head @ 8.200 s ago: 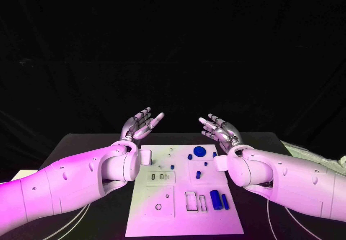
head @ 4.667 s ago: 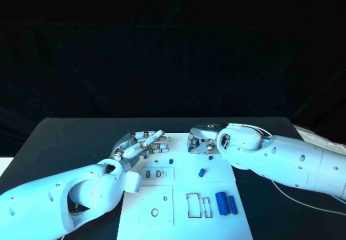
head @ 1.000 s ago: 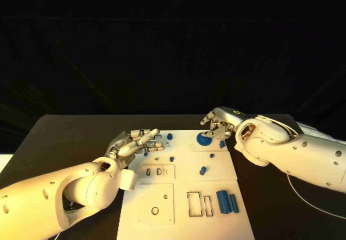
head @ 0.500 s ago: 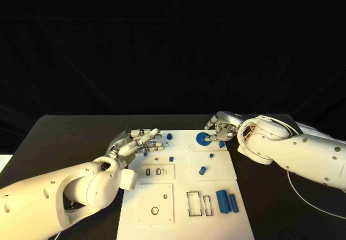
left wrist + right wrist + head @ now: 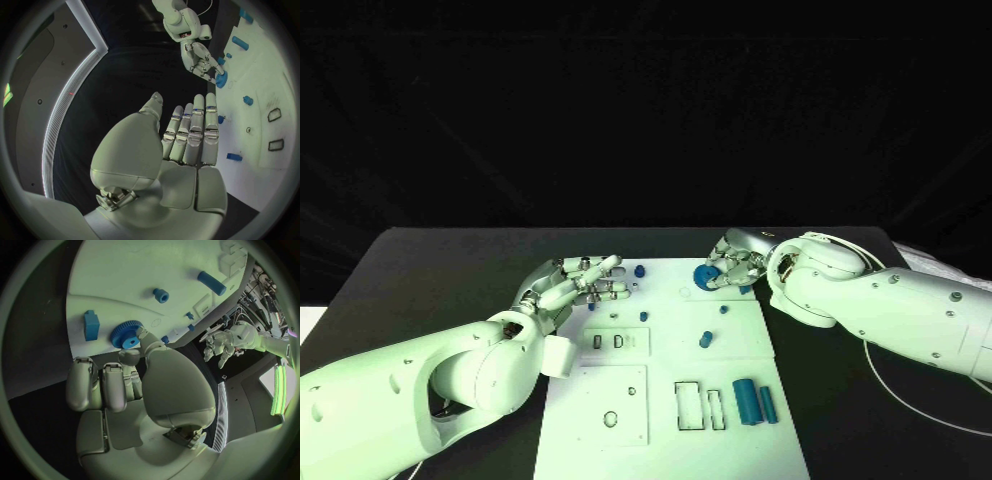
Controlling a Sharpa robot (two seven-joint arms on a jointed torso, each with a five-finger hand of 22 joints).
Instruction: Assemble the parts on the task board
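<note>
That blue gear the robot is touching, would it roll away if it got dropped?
Probably, if it landed on edge: the blue gear is round. Its teeth might slow it. Lying flat on the task board, it looks stable. It seems stiff under the right hand fingers.

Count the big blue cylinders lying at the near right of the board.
2: both blue cylinders lie side by side near the task board's near right corner, the thicker one left of the thinner one, beside the rectangular slots. None looks hidden there.
</note>
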